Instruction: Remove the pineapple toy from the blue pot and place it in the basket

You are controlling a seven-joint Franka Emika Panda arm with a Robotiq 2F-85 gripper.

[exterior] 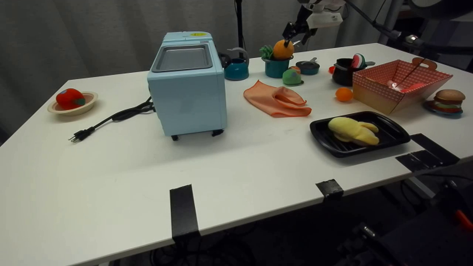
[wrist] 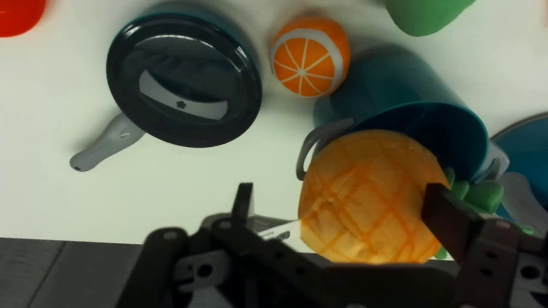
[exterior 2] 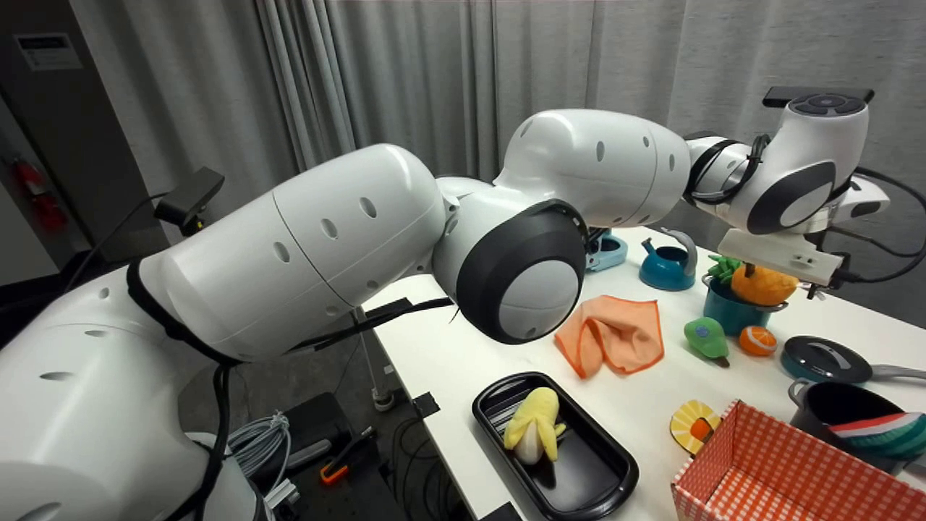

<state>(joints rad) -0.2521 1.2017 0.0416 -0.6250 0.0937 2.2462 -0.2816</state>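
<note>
White surface [exterior: 229, 166], cluttered. Arm [exterior 2: 571, 181] stretched out above it. Pale-blue appliance [exterior: 188, 99] standing upright. Basket [exterior: 373, 94], red-checked inside. Tool [wrist: 339, 192]: fingers [wrist: 449, 220] spread wide, nothing gripped. Pot [exterior: 276, 70]: teal, upright, well apart from the basket. Pineapple [wrist: 372, 184]: on its side at the pot's mouth, bulging above the rim, leaves off to one side — between the fingers in the wrist view, a gap beside one; whether the other touches, I can't tell.

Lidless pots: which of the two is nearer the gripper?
The teal-blue pot: the gripper stands open over the pineapple toy at its mouth. The black pot, with a watermelon toy in it, is farther off, beside the basket.
</note>
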